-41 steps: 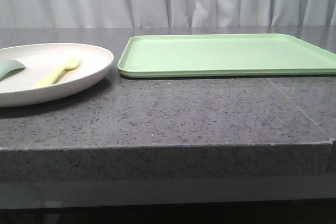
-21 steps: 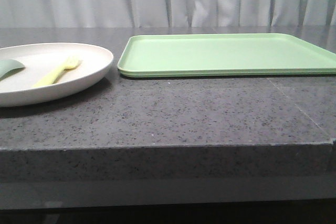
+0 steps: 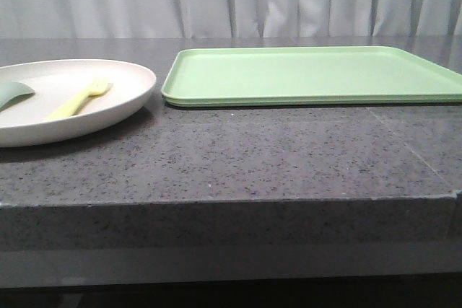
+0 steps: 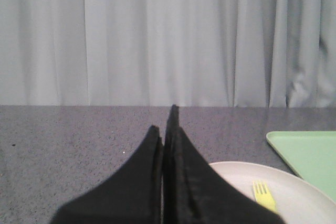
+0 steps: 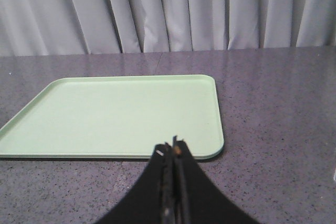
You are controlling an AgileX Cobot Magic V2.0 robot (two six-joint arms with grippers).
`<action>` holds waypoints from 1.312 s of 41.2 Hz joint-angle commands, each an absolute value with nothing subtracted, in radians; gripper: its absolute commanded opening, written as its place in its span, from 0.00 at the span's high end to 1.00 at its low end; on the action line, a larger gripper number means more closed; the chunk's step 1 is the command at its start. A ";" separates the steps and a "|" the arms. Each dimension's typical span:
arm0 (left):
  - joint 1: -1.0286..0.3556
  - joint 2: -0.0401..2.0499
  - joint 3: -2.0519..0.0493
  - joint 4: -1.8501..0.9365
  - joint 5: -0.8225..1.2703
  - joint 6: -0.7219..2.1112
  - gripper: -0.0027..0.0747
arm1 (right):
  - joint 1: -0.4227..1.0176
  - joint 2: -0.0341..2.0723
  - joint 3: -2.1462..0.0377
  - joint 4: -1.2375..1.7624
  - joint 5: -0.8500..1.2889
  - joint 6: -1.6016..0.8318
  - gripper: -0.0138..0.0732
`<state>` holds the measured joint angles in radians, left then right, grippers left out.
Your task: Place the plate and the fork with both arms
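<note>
The cream-white plate [image 3: 123,95] sits at the left of the dark stone table, with the pale yellow fork [image 3: 78,99] lying in it. Both also show in the left wrist view, the plate [image 4: 294,195] and the fork [image 4: 264,195]. My left gripper [image 4: 167,121] is shut and empty, hovering short of the plate's left side. My right gripper [image 5: 173,148] is shut and empty, just in front of the near edge of the light green tray [image 5: 126,114]. Neither arm shows in the front view.
The flat light green tray [image 3: 310,73] lies at the table's centre right, next to the plate. A small teal-green piece [image 3: 13,93] rests in the plate at its left. The table's front edge [image 3: 231,203] is near. Grey curtains hang behind.
</note>
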<state>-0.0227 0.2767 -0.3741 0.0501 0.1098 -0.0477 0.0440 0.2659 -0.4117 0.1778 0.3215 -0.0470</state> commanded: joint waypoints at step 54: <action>-0.024 0.787 -0.739 0.039 0.363 -0.049 0.18 | 0.045 0.554 -0.542 0.128 0.218 -0.061 0.23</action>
